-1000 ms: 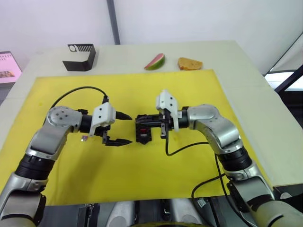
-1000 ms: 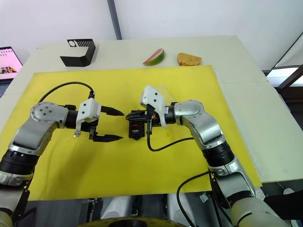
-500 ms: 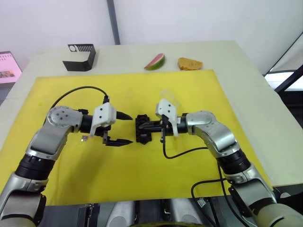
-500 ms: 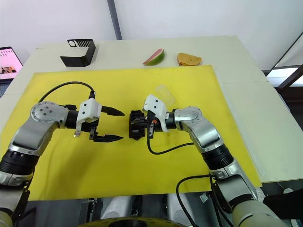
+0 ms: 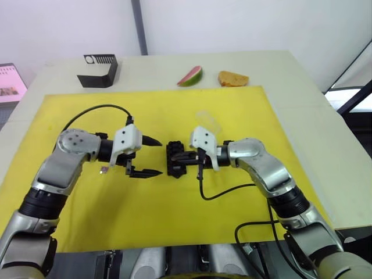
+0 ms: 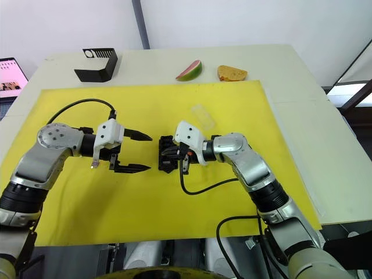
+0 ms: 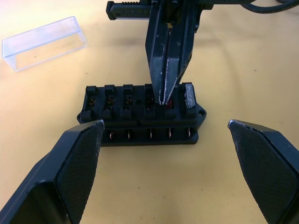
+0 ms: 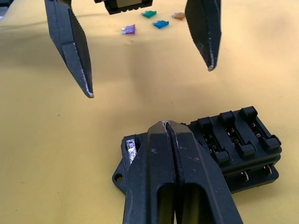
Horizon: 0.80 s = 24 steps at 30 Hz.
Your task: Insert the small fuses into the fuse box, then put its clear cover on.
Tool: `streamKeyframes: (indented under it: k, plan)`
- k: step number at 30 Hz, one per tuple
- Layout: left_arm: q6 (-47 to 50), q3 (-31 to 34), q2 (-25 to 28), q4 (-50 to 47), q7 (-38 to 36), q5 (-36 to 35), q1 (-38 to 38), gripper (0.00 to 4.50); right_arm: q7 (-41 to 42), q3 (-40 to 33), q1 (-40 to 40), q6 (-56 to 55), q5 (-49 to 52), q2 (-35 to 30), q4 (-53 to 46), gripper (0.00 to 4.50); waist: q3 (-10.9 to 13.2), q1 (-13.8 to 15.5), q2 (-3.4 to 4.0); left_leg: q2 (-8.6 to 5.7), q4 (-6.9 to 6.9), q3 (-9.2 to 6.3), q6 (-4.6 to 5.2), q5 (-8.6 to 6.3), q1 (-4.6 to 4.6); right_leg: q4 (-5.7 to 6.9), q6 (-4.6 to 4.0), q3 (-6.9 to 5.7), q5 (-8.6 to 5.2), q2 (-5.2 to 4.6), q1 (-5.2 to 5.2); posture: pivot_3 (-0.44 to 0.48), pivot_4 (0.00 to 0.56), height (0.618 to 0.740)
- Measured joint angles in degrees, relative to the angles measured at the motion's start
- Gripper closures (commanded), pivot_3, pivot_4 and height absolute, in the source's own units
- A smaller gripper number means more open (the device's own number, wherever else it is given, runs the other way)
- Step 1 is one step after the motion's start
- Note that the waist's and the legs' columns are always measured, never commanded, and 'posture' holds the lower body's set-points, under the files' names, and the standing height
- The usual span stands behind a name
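Black and scalloped, the fuse box [image 7: 141,116] is lying on the yellow mat [image 5: 174,209] in the middle of the worktop. The right gripper [image 7: 164,99] is pressing its closed fingers on a red fuse [image 7: 169,103] beside a grey fuse [image 7: 188,93]. The left gripper [image 5: 152,157] is hovering near, fingers wide apart and empty. The clear cover [image 7: 44,42] is lying just beyond the box. Loose fuses [image 8: 152,23] are resting behind the left gripper.

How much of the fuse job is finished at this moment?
Done: a grey fuse sits in the fuse box. In hand: the shut right gripper presses a red fuse beside it. Left: loose fuses on the mat, then the clear cover, lying apart. The left gripper is open.
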Motion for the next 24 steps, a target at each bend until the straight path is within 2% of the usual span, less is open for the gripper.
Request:
streamKeyframes:
  k: [24]
  plan:
    - [-1.2,-0.7,-1.4,1.1,-0.5,1.1,-1.0,0.00,-1.2,2.0,-0.5,0.1,-2.1,-3.5,-2.1,4.46,-0.1,0.2,-0.04,0.00,0.02,0.00,0.03,-0.01,0.09,-0.01,0.00,0.00,0.00,0.00,0.14,0.000,0.150,0.740]
